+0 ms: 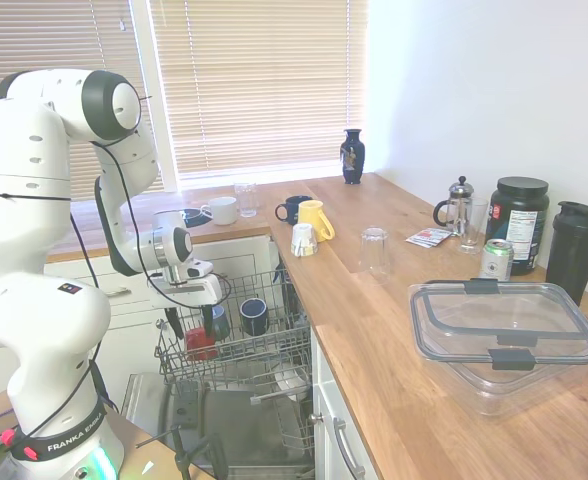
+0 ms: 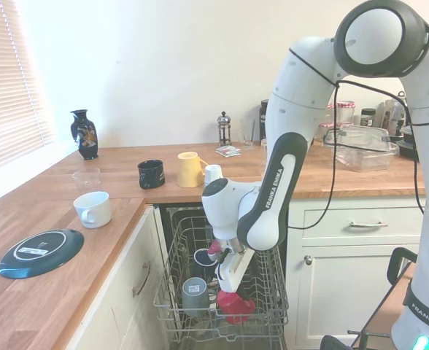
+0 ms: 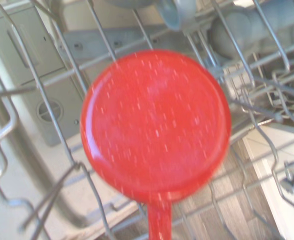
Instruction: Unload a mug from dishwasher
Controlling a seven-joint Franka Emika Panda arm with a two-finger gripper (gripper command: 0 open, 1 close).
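The red mug (image 1: pixel 200 343) sits upside down in the grey wire rack (image 1: pixel 274 352) of the open dishwasher (image 1: pixel 236 420). From the other side the mug (image 2: pixel 235 305) lies at the rack's near right. My gripper (image 1: pixel 188 322) hangs just above the mug and reaches down to it (image 2: pixel 227 278); whether it touches the mug cannot be told. The wrist view looks straight down on the mug's round red base (image 3: pixel 156 125), with its handle running to the picture's bottom edge.
Two dark mugs (image 1: pixel 254 315) (image 1: pixel 216 322) stand in the rack beside the red one. On the wooden counter (image 1: pixel 374 330) are a yellow mug (image 1: pixel 315 218), a blue mug (image 1: pixel 292 209), a white mug (image 1: pixel 220 210), glasses and a clear lidded container (image 1: pixel 504 335).
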